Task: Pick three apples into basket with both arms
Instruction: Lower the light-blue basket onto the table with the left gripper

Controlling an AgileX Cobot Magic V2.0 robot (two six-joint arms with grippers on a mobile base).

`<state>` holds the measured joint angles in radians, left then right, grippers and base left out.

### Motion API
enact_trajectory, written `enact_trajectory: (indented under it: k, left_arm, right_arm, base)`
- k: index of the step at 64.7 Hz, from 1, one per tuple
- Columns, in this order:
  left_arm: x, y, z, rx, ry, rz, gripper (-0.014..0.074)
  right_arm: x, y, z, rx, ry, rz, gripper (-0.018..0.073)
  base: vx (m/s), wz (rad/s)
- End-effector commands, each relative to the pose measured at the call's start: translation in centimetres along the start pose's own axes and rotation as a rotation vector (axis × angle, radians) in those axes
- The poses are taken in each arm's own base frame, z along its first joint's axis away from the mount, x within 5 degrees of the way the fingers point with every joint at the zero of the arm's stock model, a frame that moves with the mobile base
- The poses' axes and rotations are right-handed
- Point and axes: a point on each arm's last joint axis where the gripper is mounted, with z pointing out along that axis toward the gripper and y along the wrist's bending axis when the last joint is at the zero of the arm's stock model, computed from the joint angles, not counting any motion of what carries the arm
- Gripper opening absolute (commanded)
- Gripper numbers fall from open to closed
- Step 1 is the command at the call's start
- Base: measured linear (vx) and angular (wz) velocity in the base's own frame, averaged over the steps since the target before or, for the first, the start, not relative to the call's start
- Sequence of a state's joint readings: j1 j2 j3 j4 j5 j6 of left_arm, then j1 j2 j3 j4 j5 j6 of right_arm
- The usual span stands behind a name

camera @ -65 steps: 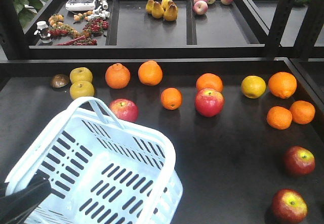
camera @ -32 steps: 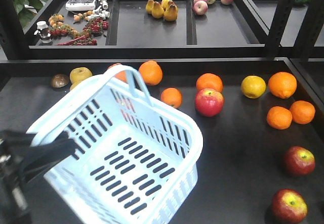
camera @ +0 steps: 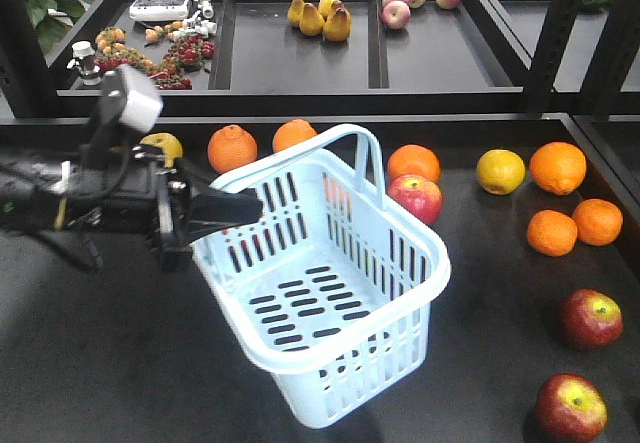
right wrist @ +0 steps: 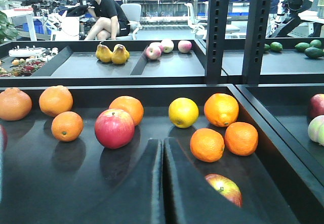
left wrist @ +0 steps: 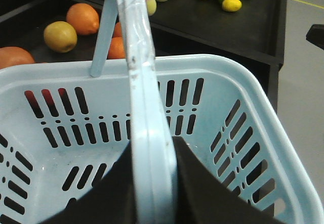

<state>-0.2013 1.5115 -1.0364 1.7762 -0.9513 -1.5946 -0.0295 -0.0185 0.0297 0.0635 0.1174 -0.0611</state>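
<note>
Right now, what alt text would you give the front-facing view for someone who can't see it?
The robot's left gripper holds a tilted, empty pale blue basket over a dark table. Four red apples lie outside it, two just behind the basket and two at front right, among scattered oranges.

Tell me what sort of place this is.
Probably a robotics lab staged as a produce stall: black display trays of loose fruit, a shopping basket, and, behind, a seated person beside an office chair.
</note>
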Motion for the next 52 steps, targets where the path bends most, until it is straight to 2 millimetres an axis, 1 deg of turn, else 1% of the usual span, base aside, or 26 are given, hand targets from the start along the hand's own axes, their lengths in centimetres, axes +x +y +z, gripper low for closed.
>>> enact_trajectory:
  k: [1, 5, 11, 24, 36, 47, 52]
  left_arm:
    - [-1.7, 0.7, 0.8, 0.078, 0.014, 0.099, -0.0006]
    - [-1.9, 1.8, 1.8, 0.111, 0.018, 0.124, -0.0006]
    - [-2.1, 2.9, 2.7, 0.155, 0.018, 0.145, -0.0006]
    - [-2.1, 4.5, 4.3, 0.232, 0.02, 0.161, -0.0006]
    - [-1.8, 5.0, 5.7, 0.257, 0.028, 0.172, -0.0005]
    - [-1.0, 5.5, 7.0, 0.238, 0.042, 0.212, -0.0002]
    - [-0.8, 5.6, 7.2, 0.243, 0.045, 0.205, 0.0]
  right_arm:
    - [-0.3, -0.1, 0.0, 0.007, -0.063, -0.014, -0.0008]
    - [-0.3, -0.1, 0.0, 0.007, -0.063, -0.014, -0.0008]
    - [-0.3, -0.1, 0.0, 0.007, -0.063, -0.014, -0.0008]
    - [-0.3, -0.1, 0.0, 0.007, -0.063, -0.014, -0.0008]
    - [-0.3, -0.1, 0.0, 0.007, -0.063, -0.014, -0.0008]
    - [-0.3, -0.1, 0.0, 0.007, -0.063, -0.014, -0.0008]
    - [-0.3, -0.1, 0.0, 0.007, -0.063, -0.014, -0.0008]
  base:
    - [0.0, 0.0]
    - [0.0, 0.0]
    - [0.0, 0.0]
    - [0.0, 0.0]
    - [0.0, 0.0]
    - [0.0, 0.0]
    - [0.0, 0.0]
